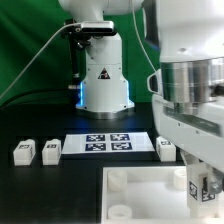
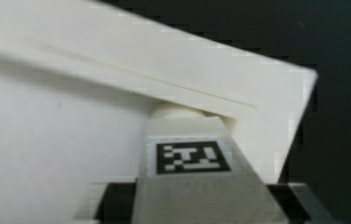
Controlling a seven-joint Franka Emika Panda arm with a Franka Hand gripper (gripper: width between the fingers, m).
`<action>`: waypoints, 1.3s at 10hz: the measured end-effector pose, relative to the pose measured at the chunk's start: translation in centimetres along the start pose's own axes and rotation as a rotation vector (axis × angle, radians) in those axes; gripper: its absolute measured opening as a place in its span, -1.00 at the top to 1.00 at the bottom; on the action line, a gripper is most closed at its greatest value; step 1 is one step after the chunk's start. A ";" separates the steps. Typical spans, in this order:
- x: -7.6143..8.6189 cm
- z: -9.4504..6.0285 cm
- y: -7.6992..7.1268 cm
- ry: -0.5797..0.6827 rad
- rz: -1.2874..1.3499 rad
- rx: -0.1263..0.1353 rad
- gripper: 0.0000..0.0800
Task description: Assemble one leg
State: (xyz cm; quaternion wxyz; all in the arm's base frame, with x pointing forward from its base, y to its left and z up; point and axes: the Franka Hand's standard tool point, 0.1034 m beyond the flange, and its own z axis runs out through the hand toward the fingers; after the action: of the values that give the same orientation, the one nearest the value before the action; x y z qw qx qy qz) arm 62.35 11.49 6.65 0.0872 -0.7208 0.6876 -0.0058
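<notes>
Jaws pinching a leg at the tray corner

Jaws pressed onto the leg, marker face toward the wrist camera; gripper low over the tray at its corner on the exterior view's right. Leg top meets a round corner socket. Judgement: seating under way. Keep leg upright, centred on socket, press straight, no sideways drag. Three spare legs flank the marker board.
</notes>
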 end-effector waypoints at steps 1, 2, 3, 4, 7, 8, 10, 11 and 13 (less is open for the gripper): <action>-0.4 0.0 0.1 -0.005 0.116 0.004 0.26; -0.6 0.1 0.1 -0.010 0.205 0.003 0.26; -0.7 0.1 0.1 -0.010 0.253 0.003 0.26; -0.7 0.1 0.1 -0.010 0.253 0.004 0.26; -0.3 0.1 0.0 -0.006 -0.018 0.005 -0.47; -0.4 0.1 -0.1 -0.006 -0.098 0.012 -0.47; -0.6 -0.2 -0.2 0.001 -0.461 0.014 -0.62; -0.5 -0.2 -0.2 0.004 -0.565 0.012 -0.62; -0.5 -0.2 -0.1 0.007 -0.792 0.002 -0.62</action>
State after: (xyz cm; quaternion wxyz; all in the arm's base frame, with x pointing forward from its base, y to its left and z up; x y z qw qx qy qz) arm 62.39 11.93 6.91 0.0768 -0.9301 0.3567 -0.0422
